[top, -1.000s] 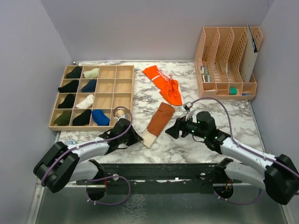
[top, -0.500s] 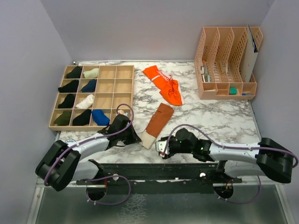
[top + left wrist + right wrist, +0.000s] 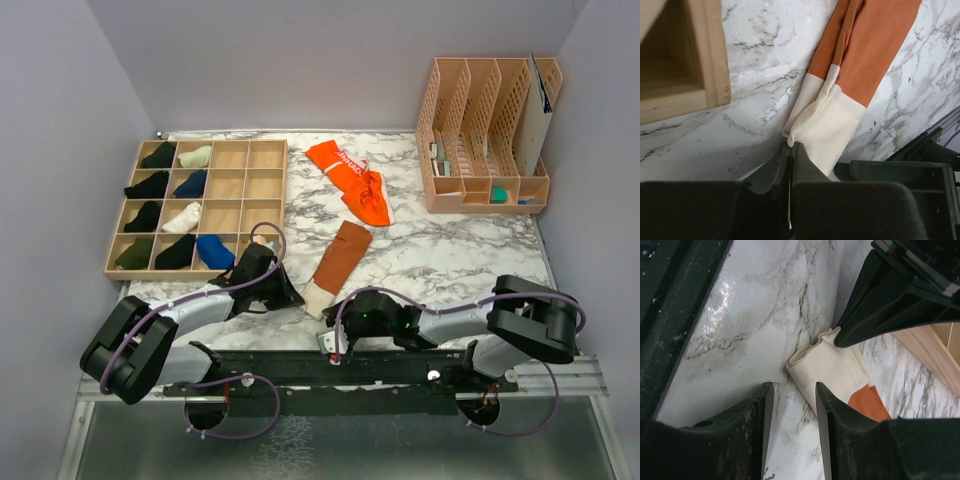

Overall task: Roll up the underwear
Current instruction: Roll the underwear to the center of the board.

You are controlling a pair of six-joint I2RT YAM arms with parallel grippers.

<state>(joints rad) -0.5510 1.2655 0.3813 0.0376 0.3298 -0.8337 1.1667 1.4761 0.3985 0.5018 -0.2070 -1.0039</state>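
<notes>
Right of the wooden tray [image 3: 196, 270], the left gripper [image 3: 791, 148] has its fingers clamped on the cream corner of the brown underwear [image 3: 340, 258], a folded strip at lower centre. The right gripper [image 3: 792, 390] hovers beside that end, fingers apart and empty, probably to take the other corner for rolling. The orange underwear [image 3: 352, 182] lies upper centre.

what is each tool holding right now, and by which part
The left tool is shut on the rust-brown cloth brief, pinching a corner of its cream end. The right tool holds nothing; its jaws stand apart just short of that end.
</notes>
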